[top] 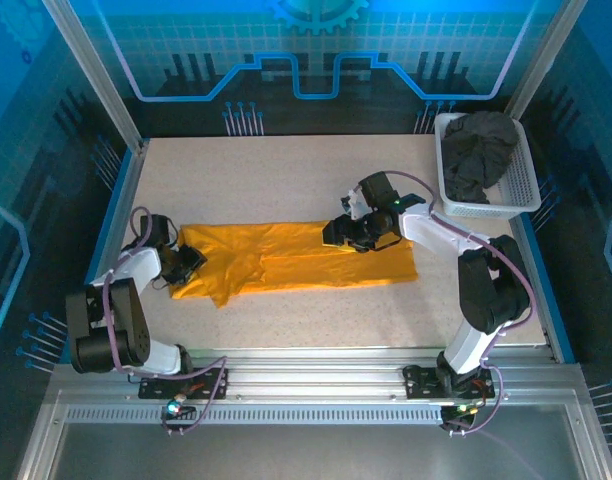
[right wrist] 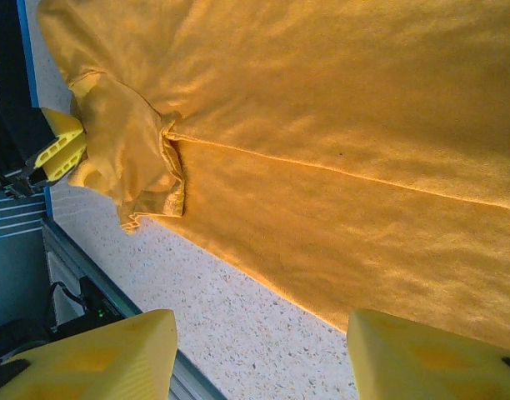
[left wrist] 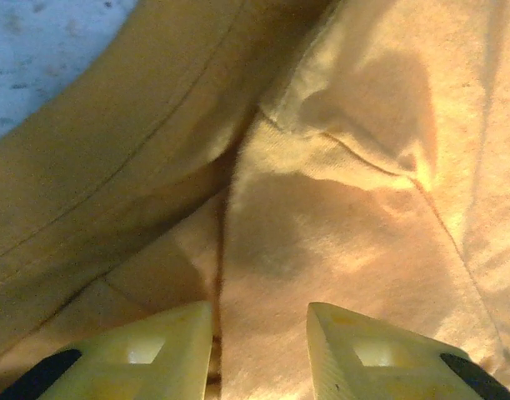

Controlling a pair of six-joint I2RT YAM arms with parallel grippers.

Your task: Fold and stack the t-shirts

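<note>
Left gripper: jaws apart, at left end of orange t-shirt | right gripper: jaws apart above it | grey t-shirt: in basket

Nothing readable in any view: 0 texts, labels, brands or numbers. The back panel carries a blue gear outline and line pattern (graphic, not lettering). The orange-yellow t-shirt is plain cloth, with no print or tag legible.
</note>
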